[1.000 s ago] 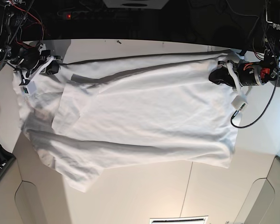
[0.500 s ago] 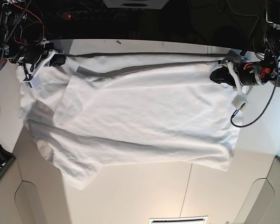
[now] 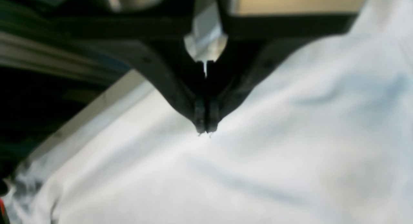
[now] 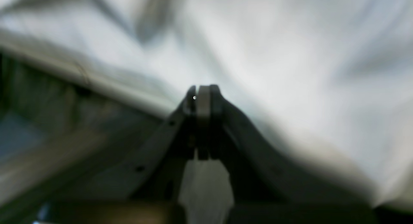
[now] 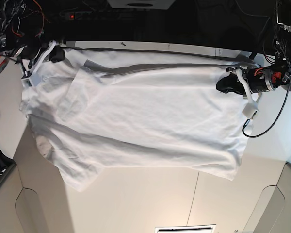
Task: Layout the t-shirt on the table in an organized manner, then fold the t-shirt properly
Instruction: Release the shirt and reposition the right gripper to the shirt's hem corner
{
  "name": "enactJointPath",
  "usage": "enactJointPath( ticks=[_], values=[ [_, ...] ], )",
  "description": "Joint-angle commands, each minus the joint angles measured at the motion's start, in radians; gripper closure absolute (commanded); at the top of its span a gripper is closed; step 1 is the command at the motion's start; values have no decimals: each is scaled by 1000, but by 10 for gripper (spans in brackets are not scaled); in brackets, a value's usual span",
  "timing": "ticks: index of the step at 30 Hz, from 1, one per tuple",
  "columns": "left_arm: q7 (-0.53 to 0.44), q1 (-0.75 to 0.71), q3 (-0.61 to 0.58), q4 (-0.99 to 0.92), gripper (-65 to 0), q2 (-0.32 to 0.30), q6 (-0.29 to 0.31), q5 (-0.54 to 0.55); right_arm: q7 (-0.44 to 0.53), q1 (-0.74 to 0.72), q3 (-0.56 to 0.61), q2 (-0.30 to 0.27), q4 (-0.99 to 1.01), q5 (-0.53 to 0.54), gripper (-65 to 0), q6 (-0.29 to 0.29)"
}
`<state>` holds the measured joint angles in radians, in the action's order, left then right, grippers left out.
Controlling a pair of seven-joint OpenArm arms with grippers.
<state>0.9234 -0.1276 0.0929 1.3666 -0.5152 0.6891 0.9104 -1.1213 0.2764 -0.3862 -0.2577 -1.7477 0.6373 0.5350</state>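
Observation:
The white t-shirt (image 5: 145, 116) lies spread wide over the table (image 5: 150, 199), its far edge lifted and casting a grey shadow band. My right gripper (image 5: 58, 53) is at the far left corner of the shirt, shut on the cloth. The right wrist view shows that gripper (image 4: 201, 91) with a pale strip of t-shirt (image 4: 290, 72) pinched between its tips. My left gripper (image 5: 223, 83) holds the far right corner. In the left wrist view its jaws (image 3: 205, 128) are pressed together at a raised peak of the t-shirt (image 3: 290, 137).
Beyond the table's far edge is dark space with cables and a power strip (image 5: 72, 16). A black cable (image 5: 262, 126) loops down from the left arm over the table's right side. A thin dark seam (image 5: 196, 194) runs across the near tabletop.
The right gripper has drawn its end of the shirt's far edge toward the back of the table. The right gripper rose and shifted furthest, and the cloth is now pulled tauter and flatter.

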Motion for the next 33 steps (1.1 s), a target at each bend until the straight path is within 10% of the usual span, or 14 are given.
enactJointPath(
  ticks=[1, 15, 19, 24, 33],
  values=[
    [-29, 29, 7, 14, 0, -17, 9, 30, 22, -19, -20, -11, -36, 13, 0, 5],
    [-169, 325, 7, 13, 0, 57, 9, -76, 268, -354, -59, -8, -55, -132, 0, 0],
    [-199, 372, 7, 13, 0, 110, 9, -150, 354, -473, -59, -8, 34, -295, -281, -16],
    [-218, 374, 6, 13, -141, 148, 9, -225, 443, -629, -59, -13, 363, -370, -317, -38],
    [-222, 367, 6, 12, -150, 163, 9, -250, 658, -890, -59, -63, 1077, -425, -369, -39]
  ],
)
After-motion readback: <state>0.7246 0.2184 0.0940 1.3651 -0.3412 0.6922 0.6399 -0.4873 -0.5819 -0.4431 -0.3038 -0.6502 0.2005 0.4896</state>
